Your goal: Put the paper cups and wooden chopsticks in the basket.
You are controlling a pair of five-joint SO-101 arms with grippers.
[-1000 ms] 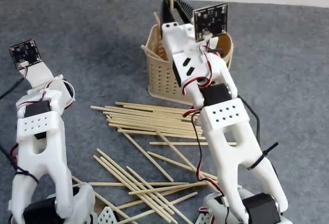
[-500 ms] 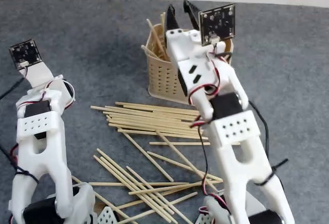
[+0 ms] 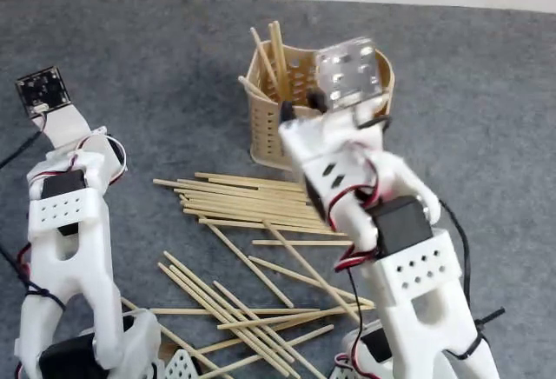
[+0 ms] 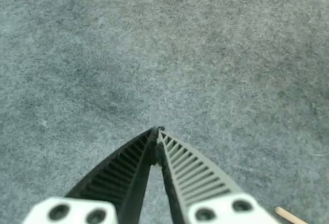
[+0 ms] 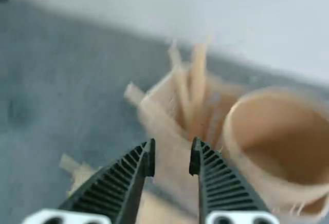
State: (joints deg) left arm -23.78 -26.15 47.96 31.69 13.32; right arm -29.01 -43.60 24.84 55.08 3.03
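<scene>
Wooden chopsticks (image 3: 252, 201) lie loose beside the beige slotted basket (image 3: 269, 140); right tool (image 5: 172, 151), parted and empty, should pinch one mid-length.

— How's the light?
— Soft and even, with no strong direction. The desk (image 3: 130, 66) is matt and evenly lit, and the chopsticks (image 3: 252, 201) throw only thin, faint shadows.
— Anything smeared?
— In the high view the right arm (image 3: 365, 188) is streaked with blur, while everything round it is crisp. In the right wrist view the right pincer (image 5: 172, 154) is fairly clear, but the basket (image 5: 164, 131) and cup (image 5: 272, 136) are soft smears.
— And the left wrist view?
— Sharp. The desk's weave and the ribs of the left pincer (image 4: 156, 131) read clearly.
</scene>
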